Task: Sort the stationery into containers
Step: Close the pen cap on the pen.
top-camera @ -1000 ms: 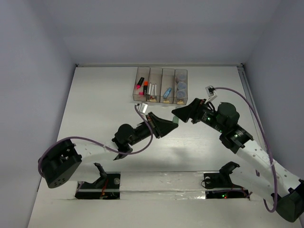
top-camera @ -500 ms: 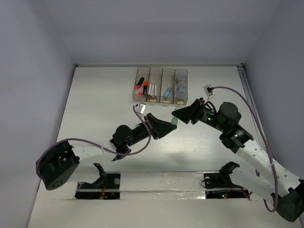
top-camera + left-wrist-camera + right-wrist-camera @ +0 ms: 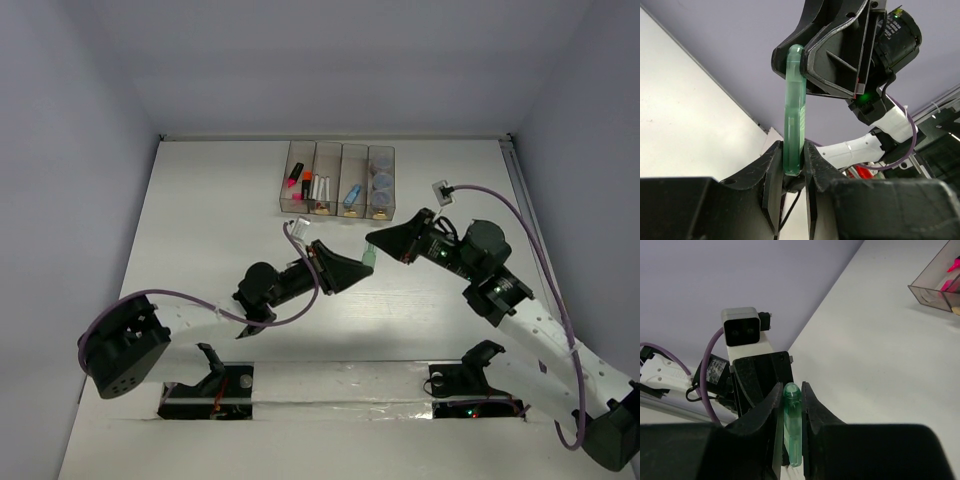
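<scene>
Near the containers (image 3: 341, 146), the right end effector (image 3: 791, 392), spread a second ago, now apparently clamps the pale green marker (image 3: 794, 110) gripped by the left end effector (image 3: 792, 152): handover under way.

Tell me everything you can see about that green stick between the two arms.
It is a pale green marker, slim and straight, of translucent-looking plastic with a rounded tip. It is held above the table, short of the bins. The left gripper pinches one end, the right gripper the rounded end.
</scene>
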